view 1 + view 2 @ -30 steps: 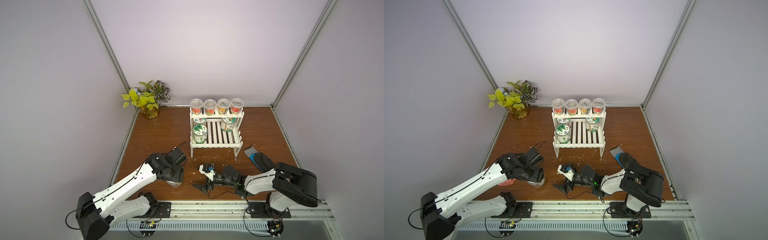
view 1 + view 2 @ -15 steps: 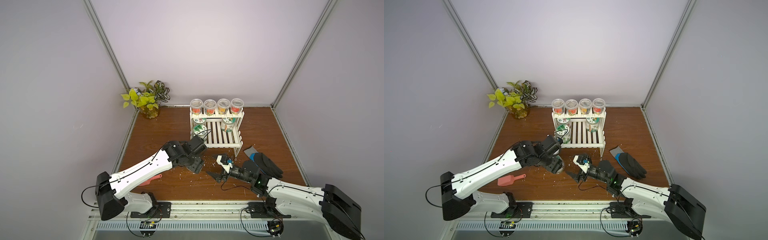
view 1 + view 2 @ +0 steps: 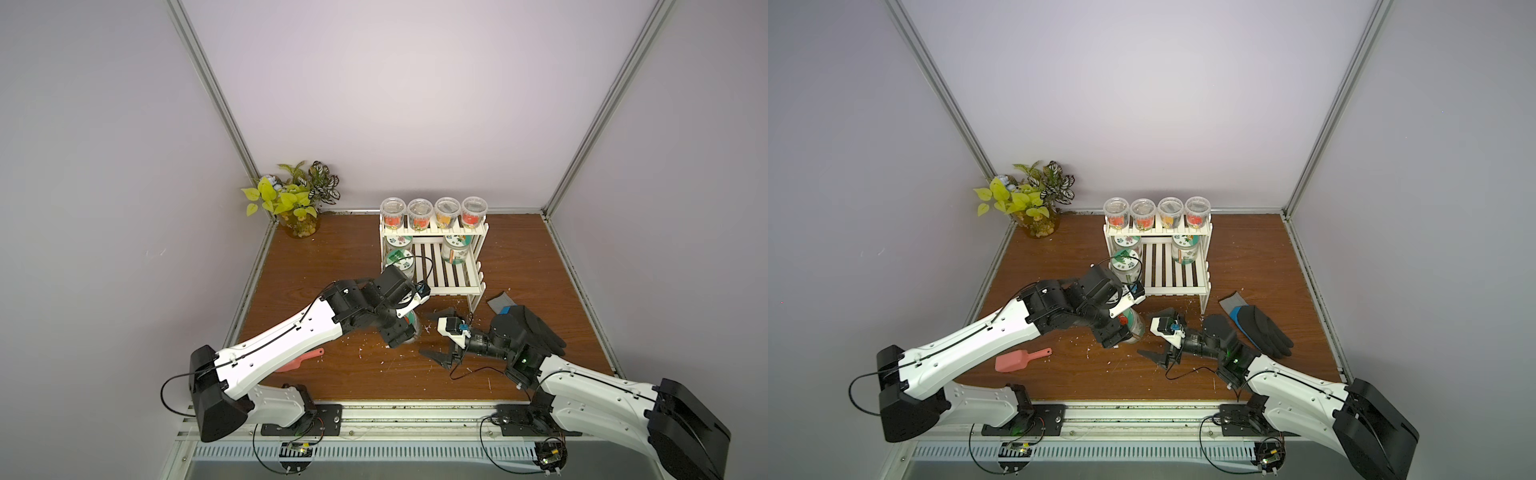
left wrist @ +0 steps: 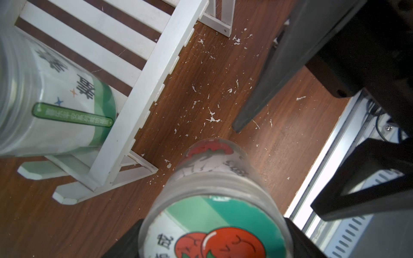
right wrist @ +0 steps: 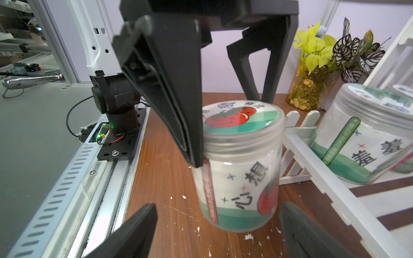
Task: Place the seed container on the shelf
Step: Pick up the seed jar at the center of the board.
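Observation:
The seed container (image 5: 241, 167) is a clear jar with a tomato label and lid, seen in both top views (image 3: 414, 329) (image 3: 1135, 326). My left gripper (image 4: 212, 241) is shut on its lid, with one black finger (image 5: 178, 111) on each side. The jar hangs low, just in front of the front left leg of the white slatted shelf (image 3: 436, 287) (image 3: 1167, 291) (image 4: 145, 89). I cannot tell if its base touches the floor. My right gripper (image 3: 436, 336) (image 3: 1157, 334) (image 5: 218, 225) is open, facing the jar from the right, its fingertips apart from it.
Three labelled jars (image 3: 400, 259) (image 3: 456, 249) stand on the shelf's lower tier and several clear cups (image 3: 432, 212) on its upper tier. A plant (image 3: 297, 203) fills the back left corner. A pink scoop (image 3: 1017, 360) lies front left and a black glove (image 3: 536, 332) lies right. White crumbs dot the wooden floor.
My left gripper has carried the jar from the front left of the floor towards the shelf's front left corner. My right arm has stretched out, its gripper shifting right and back.

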Robot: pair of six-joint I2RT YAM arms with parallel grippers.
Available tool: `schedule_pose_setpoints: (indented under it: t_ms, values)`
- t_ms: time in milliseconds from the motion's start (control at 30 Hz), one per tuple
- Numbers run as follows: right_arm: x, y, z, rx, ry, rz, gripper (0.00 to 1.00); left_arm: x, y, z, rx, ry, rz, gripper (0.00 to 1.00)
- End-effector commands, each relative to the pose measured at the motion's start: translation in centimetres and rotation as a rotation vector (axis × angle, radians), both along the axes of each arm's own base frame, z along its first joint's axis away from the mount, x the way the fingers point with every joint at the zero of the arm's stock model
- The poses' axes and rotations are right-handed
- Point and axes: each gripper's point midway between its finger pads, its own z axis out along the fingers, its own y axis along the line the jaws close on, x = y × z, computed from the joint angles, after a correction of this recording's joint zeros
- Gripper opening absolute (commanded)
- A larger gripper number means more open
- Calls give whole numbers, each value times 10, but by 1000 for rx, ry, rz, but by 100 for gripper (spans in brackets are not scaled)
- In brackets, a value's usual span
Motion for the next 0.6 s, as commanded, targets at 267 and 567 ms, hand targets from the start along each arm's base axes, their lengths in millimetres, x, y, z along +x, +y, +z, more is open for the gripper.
schedule_pose_setpoints:
  t_ms: [267, 567]
  values:
    - [8, 18, 33, 99, -67, 76, 92, -12, -16, 20, -65, -36, -173, 71]
    - [9, 29, 26, 90, -63, 123, 95, -21, -20, 27, -113, -21, -208, 71]
